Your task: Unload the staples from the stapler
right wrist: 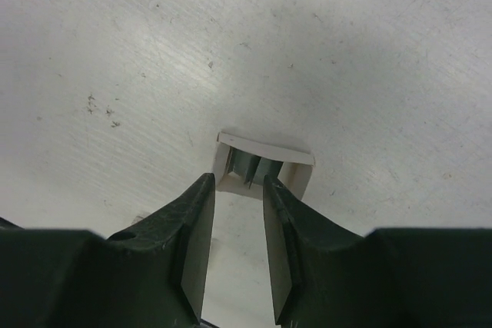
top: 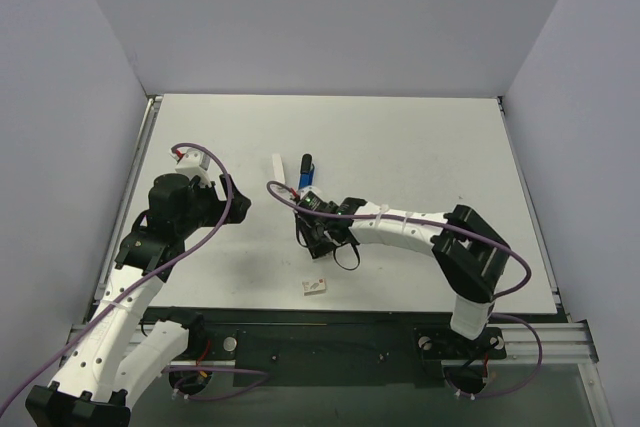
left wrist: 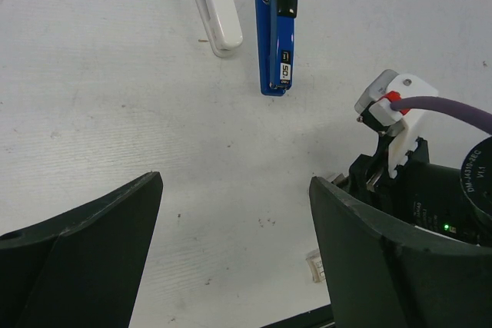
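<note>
The royal-blue stapler [top: 308, 169] with a black end lies on the table behind the arms, also in the left wrist view [left wrist: 278, 32]. My right gripper [top: 322, 242] hangs over the table in front of it. In the right wrist view the gripper [right wrist: 238, 178] has its jaws a narrow gap apart with nothing between them. Its tips point at a small open cardboard box [right wrist: 265, 150] with grey staples [right wrist: 254, 167] inside. My left gripper [top: 232, 205] is wide open and empty above bare table [left wrist: 234, 213], left of the stapler.
A white stapler [top: 279, 167] lies just left of the blue one, also in the left wrist view [left wrist: 217, 5]. The small box [top: 314, 287] sits near the table's front edge [top: 330, 309]. The right arm's wrist [left wrist: 415, 159] is close beside my left gripper's right finger.
</note>
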Available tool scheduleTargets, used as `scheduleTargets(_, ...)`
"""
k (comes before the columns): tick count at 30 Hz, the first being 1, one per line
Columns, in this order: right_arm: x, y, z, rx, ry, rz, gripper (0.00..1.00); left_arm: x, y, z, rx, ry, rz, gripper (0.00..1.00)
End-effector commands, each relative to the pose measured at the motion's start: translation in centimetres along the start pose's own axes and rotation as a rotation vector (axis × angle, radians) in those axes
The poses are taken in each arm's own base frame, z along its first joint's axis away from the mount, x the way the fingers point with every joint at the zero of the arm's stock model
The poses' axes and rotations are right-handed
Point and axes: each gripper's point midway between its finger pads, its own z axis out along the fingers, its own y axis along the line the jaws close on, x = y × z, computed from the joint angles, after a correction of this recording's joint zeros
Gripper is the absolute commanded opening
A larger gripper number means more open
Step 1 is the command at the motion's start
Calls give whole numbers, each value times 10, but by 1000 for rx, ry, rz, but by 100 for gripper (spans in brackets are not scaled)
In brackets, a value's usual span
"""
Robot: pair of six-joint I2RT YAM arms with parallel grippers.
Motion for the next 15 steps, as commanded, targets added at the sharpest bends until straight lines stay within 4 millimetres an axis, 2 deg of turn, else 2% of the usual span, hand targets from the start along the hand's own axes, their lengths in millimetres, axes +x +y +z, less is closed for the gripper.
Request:
scheduleTargets(1, -19, 0, -34, -12, -101, 31, 29, -12, -5, 1, 30, -41, 11, 88)
scheduleTargets(4, -24, -9, -47, 9, -147, 69, 30, -10, -6, 2, 38, -28, 18, 88)
scheduleTargets(10, -14, -31, -51, 42, -151, 155, 31, 4, -12, 9, 42, 33, 36, 82)
scheduleTargets(11, -8, -34, -49, 48, -141, 162, 31, 11, -21, 8, 55, 57, 47, 81)
scheduleTargets(12, -8, -37, -51, 50, -146, 171, 31, 12, -18, 11, 16, 58, 51, 81)
scheduleTargets(13, -4, -40, -50, 52, -141, 177, 31, 23, -31, 9, 44, 94, 68, 81)
scheduleTargets(14, -2, -43, -50, 57, -137, 182, 31, 24, -23, 11, -20, 92, 70, 81)
scheduleTargets(15, 1, -44, -49, 53, -134, 187, 32, 33, -32, 11, -6, 111, 74, 79)
